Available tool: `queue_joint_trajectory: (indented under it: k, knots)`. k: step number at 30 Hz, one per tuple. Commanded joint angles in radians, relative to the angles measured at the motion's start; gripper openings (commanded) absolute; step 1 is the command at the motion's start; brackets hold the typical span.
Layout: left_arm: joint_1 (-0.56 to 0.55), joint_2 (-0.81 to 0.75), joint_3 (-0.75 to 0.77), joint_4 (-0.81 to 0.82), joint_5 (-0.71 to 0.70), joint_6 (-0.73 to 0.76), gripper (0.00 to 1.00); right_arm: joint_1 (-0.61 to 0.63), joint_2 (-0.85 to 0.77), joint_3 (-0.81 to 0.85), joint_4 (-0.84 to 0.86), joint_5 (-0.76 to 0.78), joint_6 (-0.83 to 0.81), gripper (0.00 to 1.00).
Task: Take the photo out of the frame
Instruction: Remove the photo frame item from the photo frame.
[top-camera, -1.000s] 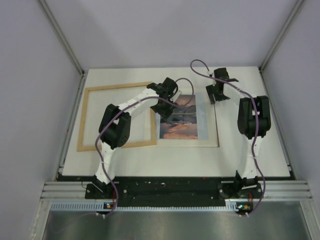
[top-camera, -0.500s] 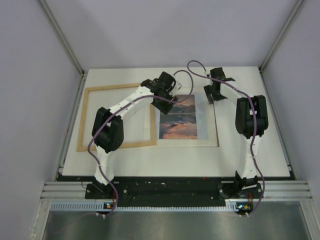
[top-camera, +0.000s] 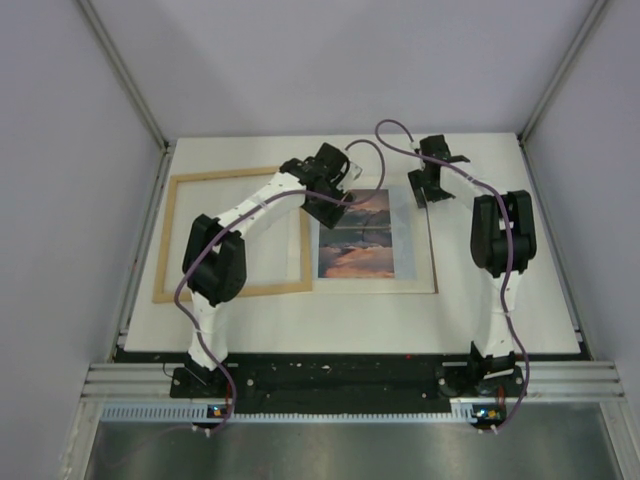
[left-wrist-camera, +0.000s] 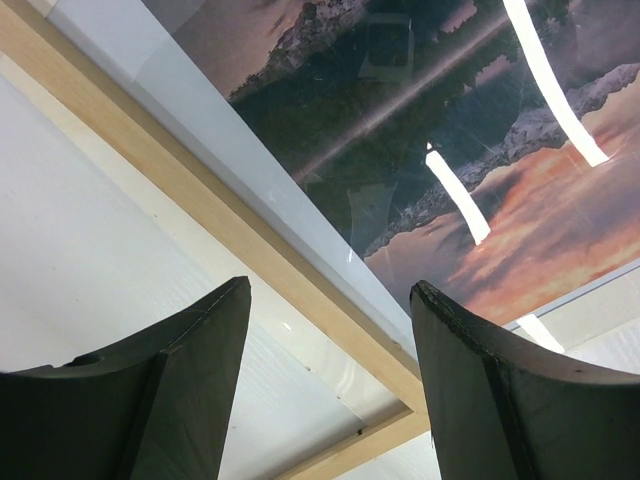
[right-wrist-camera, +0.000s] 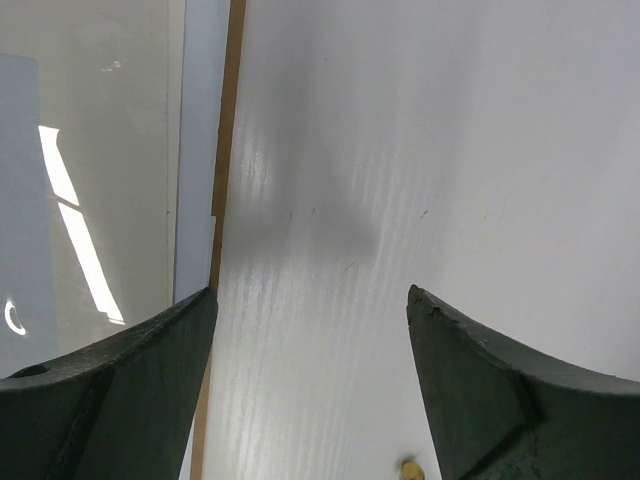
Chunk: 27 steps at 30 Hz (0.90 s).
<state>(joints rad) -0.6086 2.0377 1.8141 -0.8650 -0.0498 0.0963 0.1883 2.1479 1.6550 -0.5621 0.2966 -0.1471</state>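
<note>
The light-wood frame (top-camera: 170, 240) lies flat on the left of the table, with bare table showing through it. The photo (top-camera: 355, 235), a pale sheet with an orange-brown mountain print, lies just right of the frame's right rail. My left gripper (top-camera: 328, 205) hovers open over the photo's upper left corner. In the left wrist view the frame rail (left-wrist-camera: 200, 213) and the glossy photo (left-wrist-camera: 480, 180) run between my open left gripper (left-wrist-camera: 330, 285), which holds nothing. My right gripper (top-camera: 425, 190) hangs open by the photo's upper right edge. In its own view the right gripper (right-wrist-camera: 311, 290) stands over bare table, the photo (right-wrist-camera: 100, 150) at left.
The white table (top-camera: 380, 315) is walled by pale panels at the back and sides. A thin brown edge (right-wrist-camera: 225, 150) runs along the photo's right side. A small yellowish speck (right-wrist-camera: 405, 467) lies on the table near my right fingers. Both arm bases sit at the near edge.
The left arm's elbow swung left and its gripper moved slightly toward the back. The right arm shifted a little left. Over the last half second almost nothing moved.
</note>
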Motion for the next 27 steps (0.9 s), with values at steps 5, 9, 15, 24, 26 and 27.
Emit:
queue_joint_trajectory:
  k: [5, 9, 15, 24, 26, 27]
  knots:
    - [0.073, -0.042, -0.025, 0.023, -0.120, -0.024, 0.71, 0.043, -0.051, -0.038, -0.012, -0.030, 0.041, 0.78]
    - [0.124, -0.024, -0.056, 0.030, -0.154, -0.032, 0.71, 0.046, -0.059, -0.041, -0.010, -0.025, 0.041, 0.78]
    - [0.202, -0.013, -0.142, 0.115, -0.089, -0.004, 0.71, 0.046, -0.068, -0.060, -0.001, -0.033, 0.046, 0.78]
    - [0.401, 0.082, -0.125, 0.133, 0.422, -0.053, 0.71, 0.045, -0.080, -0.118, 0.021, -0.048, 0.050, 0.78]
    - [0.429, 0.113, -0.116, 0.133, 0.482, -0.059, 0.71, 0.040, -0.080, -0.133, 0.027, -0.048, 0.053, 0.78]
    - [0.438, 0.127, -0.116, 0.135, 0.517, -0.060, 0.71, 0.039, -0.079, -0.141, 0.030, -0.050, 0.055, 0.78]
